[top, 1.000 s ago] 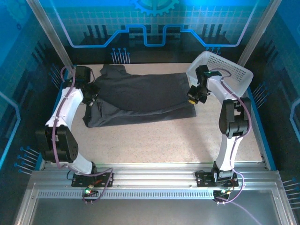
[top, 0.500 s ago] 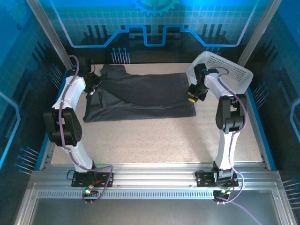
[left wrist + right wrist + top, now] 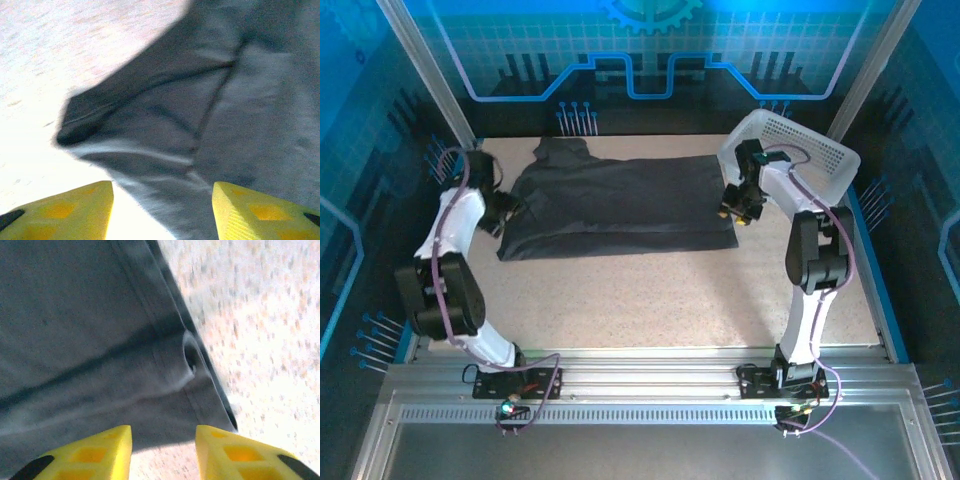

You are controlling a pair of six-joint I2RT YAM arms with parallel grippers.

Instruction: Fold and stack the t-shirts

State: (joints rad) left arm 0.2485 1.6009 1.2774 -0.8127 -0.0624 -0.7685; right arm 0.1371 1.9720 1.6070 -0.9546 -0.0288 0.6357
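High rear camera overlooks table (image 3: 620,290); both wrist cameras closely face t-shirt (image 3: 620,200).

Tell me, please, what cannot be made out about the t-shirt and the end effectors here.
- Top view: left end effector and right end effector too small to read their opening.
- Left wrist view: t-shirt blurred, cut off by the right edge.
- Top view: right arm hides part of the basket.

Left gripper (image 3: 162,195) withdrawn — jaws parted (right gripper (image 3: 163,436) too), t-shirt (image 3: 620,200) released
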